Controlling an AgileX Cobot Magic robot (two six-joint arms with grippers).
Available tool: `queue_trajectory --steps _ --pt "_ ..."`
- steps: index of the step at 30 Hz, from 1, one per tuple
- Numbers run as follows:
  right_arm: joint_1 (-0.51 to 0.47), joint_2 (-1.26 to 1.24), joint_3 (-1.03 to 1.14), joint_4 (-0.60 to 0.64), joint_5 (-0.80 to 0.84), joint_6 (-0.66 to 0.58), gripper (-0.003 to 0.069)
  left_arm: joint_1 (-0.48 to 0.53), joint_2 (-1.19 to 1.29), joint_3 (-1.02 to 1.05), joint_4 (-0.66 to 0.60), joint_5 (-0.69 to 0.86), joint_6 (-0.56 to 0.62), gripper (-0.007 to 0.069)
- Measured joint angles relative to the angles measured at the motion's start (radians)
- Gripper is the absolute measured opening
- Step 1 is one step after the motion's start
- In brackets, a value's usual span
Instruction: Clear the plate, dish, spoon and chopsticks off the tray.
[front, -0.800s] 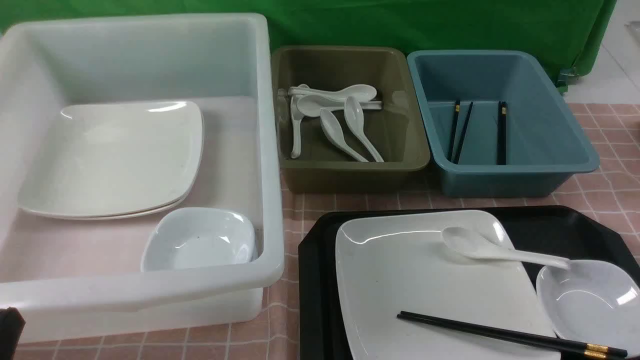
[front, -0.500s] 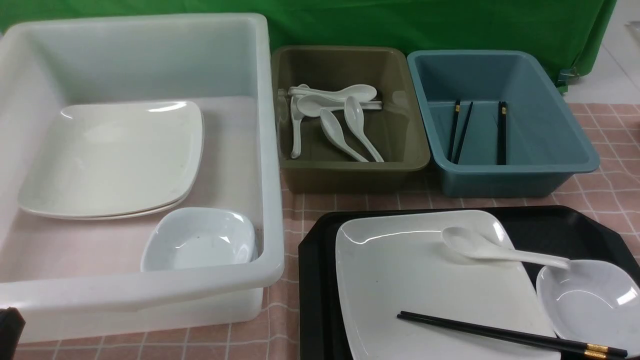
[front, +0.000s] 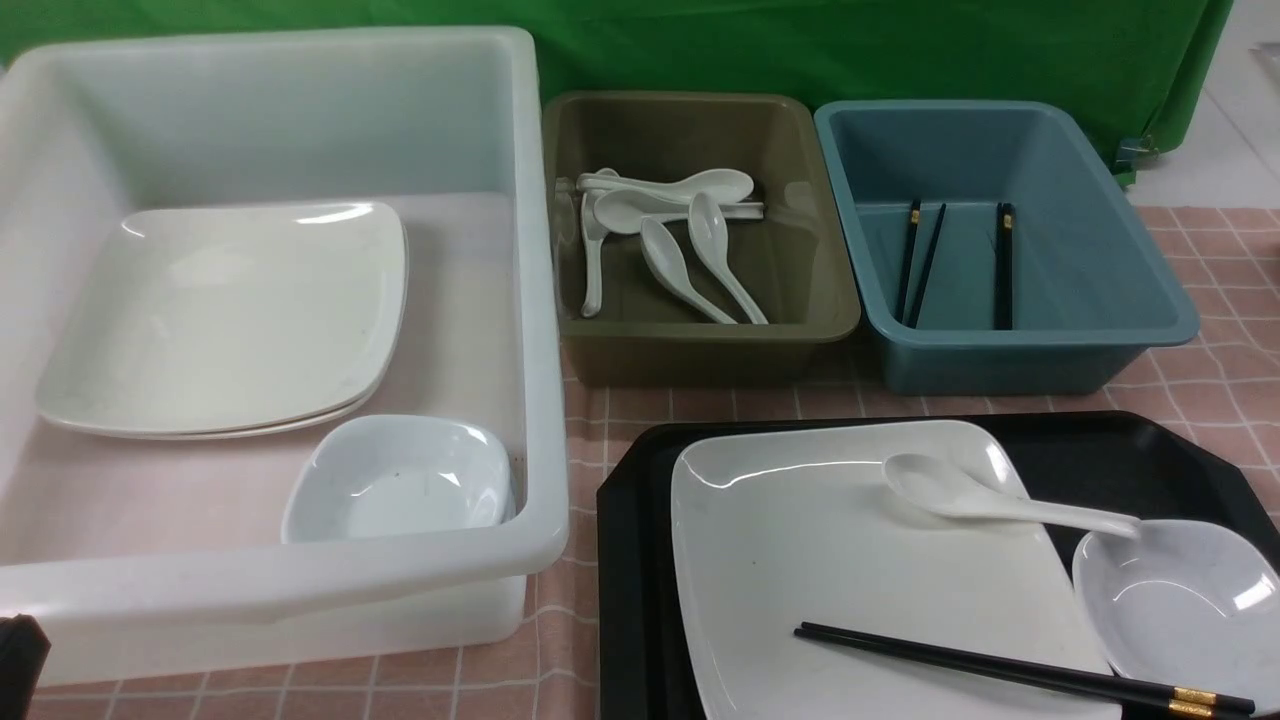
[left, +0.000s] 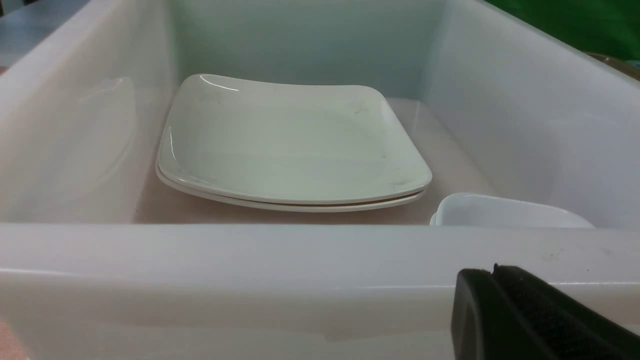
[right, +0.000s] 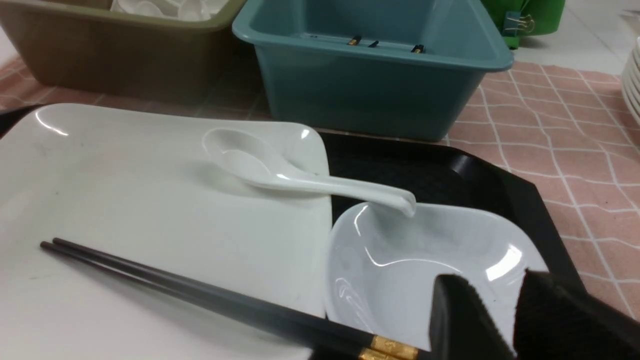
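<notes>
Black tray (front: 1100, 460) still fully loaded: nothing's shifted over the last sec, so 0/4 cleared, pick not started.
R claw (right: 505, 287) half-open, empty, hovering at near edge of dish (right: 425, 260); L claw (left: 492, 280) clenched on nothing, parked outside white tub (left: 250, 260). Chopsticks (right: 200, 295) lie just beside R claw: gold-band end at the claw, tips pointing away across plate (right: 150, 210), long axis diagonal to it. Spoon (right: 280, 177) beyond claw, handle end over dish's far rim, bowl further off on plate.
</notes>
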Motion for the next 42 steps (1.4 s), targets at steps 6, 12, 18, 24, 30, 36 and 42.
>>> queue_trajectory --steps 6,12,18,24,30,36,42 --pt "0.0 0.0 0.0 0.0 0.0 0.0 0.0242 0.0 0.0 0.0 0.0 0.0 0.0 0.0004" --pt "0.0 0.0 0.0 0.0 0.0 0.0 0.0242 0.0 0.0 0.0 0.0 0.0 0.0 0.0004" --pt "0.0 0.0 0.0 0.0 0.0 0.0 0.0242 0.0 0.0 0.0 0.0 0.0 0.0 0.0004" --pt "0.0 0.0 0.0 0.0 0.0 0.003 0.0242 0.0 0.0 0.0 0.0 0.0 0.001 0.0004" --pt "0.0 0.0 0.006 0.291 -0.03 0.455 0.0242 0.0 0.0 0.0 0.0 0.0 0.001 0.0004" --pt "0.0 0.0 0.007 0.355 -0.056 0.657 0.0242 0.0 0.0 0.0 0.0 0.0 0.001 0.0004" --pt "0.0 0.0 -0.021 0.36 -0.106 0.699 0.0158 0.0 0.0 0.0 0.0 0.0 0.001 0.0004"
